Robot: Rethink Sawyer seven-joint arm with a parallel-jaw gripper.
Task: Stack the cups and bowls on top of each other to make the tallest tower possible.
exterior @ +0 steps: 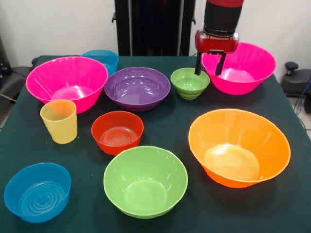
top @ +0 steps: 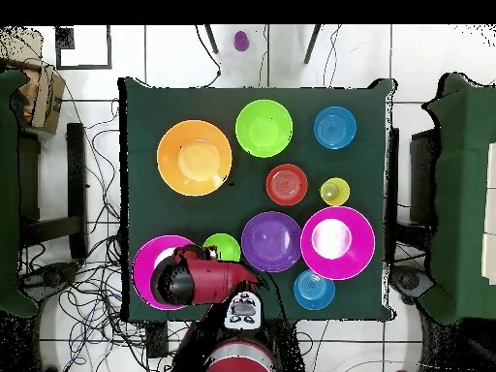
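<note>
My gripper (exterior: 209, 68) is open at the back right, its two fingers straddling the left rim of a big pink bowl (exterior: 243, 68). In the overhead view my arm covers part of that bowl (top: 145, 276). The yellow cup (exterior: 59, 121) (top: 335, 191) stands upright at the left. All bowls stand apart and none is stacked: another big pink bowl (exterior: 67, 80), a purple bowl (exterior: 137, 87), a small lime green bowl (exterior: 190, 82), a red-orange bowl (exterior: 117, 132), a big orange bowl (exterior: 239, 148), a big lime green bowl (exterior: 145, 181) and two blue bowls (exterior: 38, 191) (exterior: 103, 57).
The dark green table (exterior: 165, 121) is flanked by other green-covered tables and floor cables in the overhead view. The small lime green bowl sits close to the left of my gripper. My pedestal (exterior: 150, 26) stands behind the table.
</note>
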